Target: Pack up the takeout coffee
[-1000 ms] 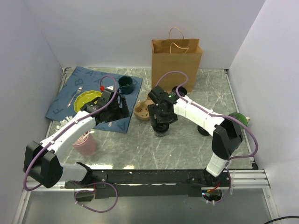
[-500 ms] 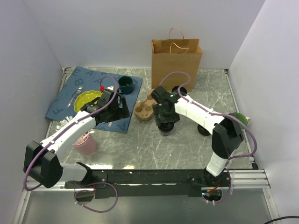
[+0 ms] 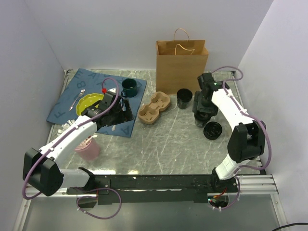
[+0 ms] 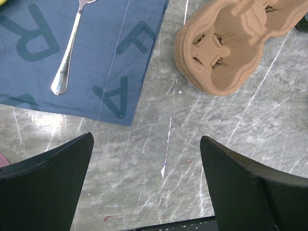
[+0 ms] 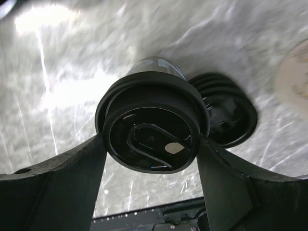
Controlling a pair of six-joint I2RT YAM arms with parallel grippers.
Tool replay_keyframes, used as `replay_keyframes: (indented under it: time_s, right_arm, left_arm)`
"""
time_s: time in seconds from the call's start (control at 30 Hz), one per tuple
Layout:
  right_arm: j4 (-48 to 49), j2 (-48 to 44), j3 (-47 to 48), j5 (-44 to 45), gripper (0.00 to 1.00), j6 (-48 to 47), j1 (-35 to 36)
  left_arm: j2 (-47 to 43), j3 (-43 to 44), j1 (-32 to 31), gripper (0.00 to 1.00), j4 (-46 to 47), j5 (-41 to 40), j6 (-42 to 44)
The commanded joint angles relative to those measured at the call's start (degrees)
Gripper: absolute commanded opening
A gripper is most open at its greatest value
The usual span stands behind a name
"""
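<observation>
Beside takeout coffee (image 5: 151,130), loose black lid (image 5: 232,119)

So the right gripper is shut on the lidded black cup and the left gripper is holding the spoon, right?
Not quite. The left gripper is open and holds nothing. The spoon lies on the blue mat, as the left wrist view shows. The right gripper is indeed shut on the lidded black cup.

Counted one paper bag (image 3: 182,60), one cup carrier (image 3: 154,108), one lidded black cup (image 5: 151,127), one open black cup (image 3: 184,98), one lid stack (image 3: 212,130), one green mug (image 3: 129,87), one pink cup (image 3: 89,151), one blue mat (image 3: 65,108), one yellow plate (image 3: 86,102), one spoon (image 4: 70,50), one further utensil (image 3: 78,98).
</observation>
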Motion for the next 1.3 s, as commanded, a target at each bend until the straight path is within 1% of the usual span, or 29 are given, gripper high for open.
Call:
replay_keyframes:
  time_s: [0.0, 0.17, 0.3, 0.43, 0.57, 0.73, 0.87, 0.97, 1.1, 1.27]
  right_arm:
    - [2.4, 2.5, 6.3, 2.1, 0.71, -1.6, -3.5]
    - [3.7, 5.6, 9.1, 3.3, 0.71, -1.6, -7.2]
    - [1.4, 9.4, 12.7, 2.8, 0.71, -1.5, -10.3]
    - [2.0, 12.9, 12.2, -0.2, 0.71, -1.8, -11.7]
    - [0.4, 17.0, 12.3, -2.1, 0.72, -1.6, -14.4]
    - [0.9, 17.7, 11.3, -3.6, 0.72, -1.5, -15.9]
    - [0.5, 17.4, 12.3, -3.9, 0.73, -1.7, -16.4]
    - [-0.6, 16.9, 14.3, -4.4, 0.77, -1.5, -16.8]
    - [-1.7, 16.2, 18.2, -4.4, 0.88, -1.3, -17.3]
    - [-3.2, 15.9, 21.8, -4.7, 0.91, -1.5, -17.4]
  left_arm:
    - [-1.8, 0.5, 0.2, 0.99, 0.8, -0.3, 0.7]
    - [-1.9, 0.4, 0.2, 0.99, 0.6, -0.7, 0.9]
    - [-1.4, 1.1, 0.2, 0.99, 0.2, -1.1, 1.1]
    - [-0.7, 1.5, 0.2, 0.99, 0.1, -1.6, 1.3]
    - [0.3, 1.8, 0.2, 0.98, 0.1, -1.7, 1.3]
    - [0.7, 2.5, 0.2, 0.98, 0.3, -2.1, 1.7]
    - [1.0, 3.0, 0.3, 0.98, 0.3, -2.6, 2.3]
    - [1.1, 3.3, 0.3, 0.98, 0.5, -2.7, 2.3]
    - [1.1, 3.6, 0.3, 0.98, 0.4, -2.6, 2.4]
    - [0.6, 3.6, 0.3, 0.98, 0.5, -2.4, 2.5]
